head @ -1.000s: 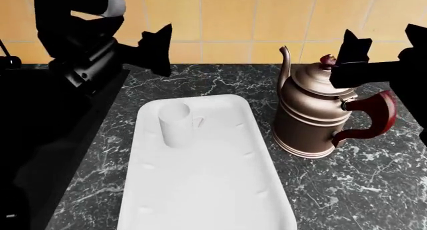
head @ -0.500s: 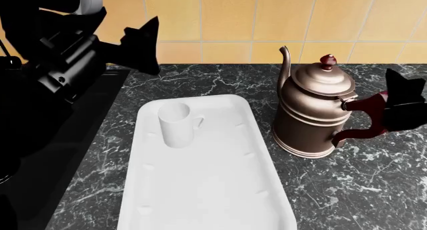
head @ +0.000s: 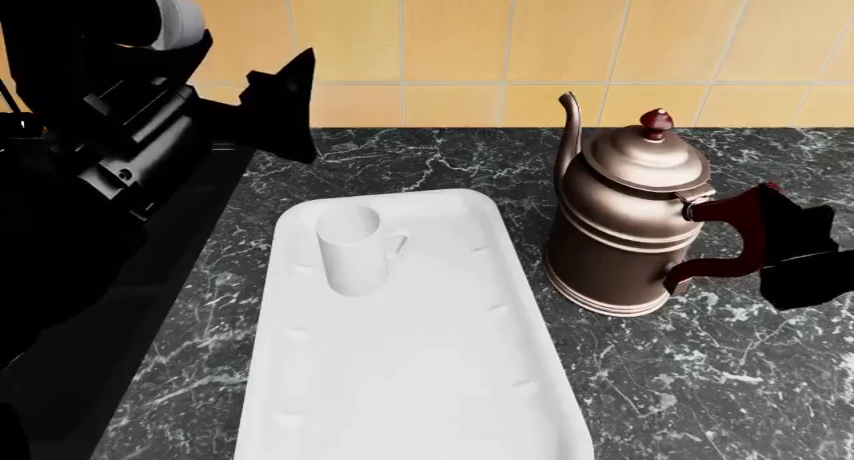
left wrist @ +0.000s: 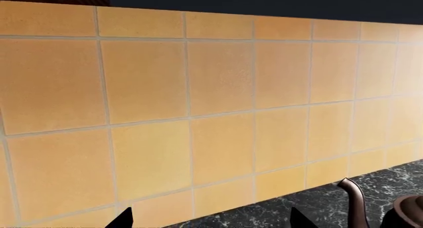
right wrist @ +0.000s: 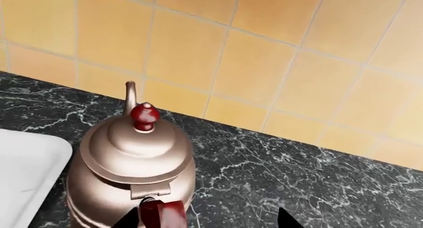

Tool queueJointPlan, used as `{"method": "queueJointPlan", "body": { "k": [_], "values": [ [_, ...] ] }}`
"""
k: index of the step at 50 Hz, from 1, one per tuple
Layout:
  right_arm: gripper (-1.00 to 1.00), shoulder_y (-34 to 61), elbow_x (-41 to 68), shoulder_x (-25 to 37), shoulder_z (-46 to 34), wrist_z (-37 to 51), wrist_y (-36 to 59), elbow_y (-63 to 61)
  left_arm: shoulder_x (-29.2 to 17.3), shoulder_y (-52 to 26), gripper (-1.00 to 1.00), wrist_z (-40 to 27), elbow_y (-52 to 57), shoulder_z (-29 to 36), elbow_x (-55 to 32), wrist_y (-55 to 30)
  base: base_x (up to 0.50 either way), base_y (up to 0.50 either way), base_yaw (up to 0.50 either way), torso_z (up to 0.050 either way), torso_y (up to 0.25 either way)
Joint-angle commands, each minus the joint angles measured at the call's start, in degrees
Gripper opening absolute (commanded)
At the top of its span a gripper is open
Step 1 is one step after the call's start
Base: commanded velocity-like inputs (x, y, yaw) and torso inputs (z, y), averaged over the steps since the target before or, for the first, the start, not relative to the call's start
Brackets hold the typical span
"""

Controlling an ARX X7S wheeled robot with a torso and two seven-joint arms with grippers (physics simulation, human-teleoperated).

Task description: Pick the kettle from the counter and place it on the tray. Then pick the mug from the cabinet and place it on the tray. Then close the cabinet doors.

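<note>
The bronze kettle (head: 625,225) stands upright on the black marble counter (head: 694,380), just right of the white tray (head: 400,380). The white mug (head: 351,248) stands upright on the tray's far end. My right gripper (head: 790,242) is open, just right of the kettle's red handle (head: 741,235). In the right wrist view the kettle (right wrist: 132,158) is close, and its handle (right wrist: 162,215) lies between the open jaws beside one fingertip (right wrist: 129,220), untouched as far as I see. My left gripper (head: 284,105) is open and empty, raised above the counter's far left, facing the wall. The cabinet's underside shows at the top of the left wrist view.
A black sink basin (head: 94,280) lies left of the tray under my left arm. An orange tiled wall (head: 534,40) backs the counter. The left wrist view shows the wall (left wrist: 198,114) and the kettle's spout (left wrist: 353,203).
My right gripper has come down from the level of the kettle's lid to its handle. My left arm has shifted slightly left. Kettle, mug and tray have not moved.
</note>
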Motion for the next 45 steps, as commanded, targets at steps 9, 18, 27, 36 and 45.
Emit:
{"method": "queueJointPlan", "body": {
  "k": [9, 18, 27, 36, 45],
  "values": [
    [1.00, -0.17, -4.84, -2.68, -2.77, -3.88, 0.18, -0.22, -0.57, 0.50, 1.00, 0.22, -0.45, -0.06, 0.13, 0.85, 0.00, 0.00, 0.00, 0.000, 0.000],
    [1.00, 0.32, -9.08, -5.47, -5.58, -6.32, -0.35, 0.46, -0.68, 0.72, 1.00, 0.32, -0.60, 0.25, 0.31, 1.16, 0.00, 0.00, 0.00, 0.000, 0.000],
    [1.00, -1.27, -12.85, -6.88, -6.48, -8.69, -1.28, 0.92, -0.89, 1.10, 1.00, 0.55, -0.99, 0.40, 0.71, 1.70, 0.00, 0.00, 0.00, 0.000, 0.000],
    [1.00, -2.11, -15.70, -7.78, -7.52, -10.64, -2.22, 1.47, -0.90, 1.37, 1.00, 0.72, -1.28, 0.83, 1.14, 2.14, 0.00, 0.00, 0.00, 0.000, 0.000],
    [1.00, -2.10, -16.82, -8.28, -8.38, -11.37, -2.83, 1.82, -1.08, 1.73, 1.00, 0.91, -1.52, 0.94, 1.39, 2.63, 0.00, 0.00, 0.00, 0.000, 0.000]
  ]
}}
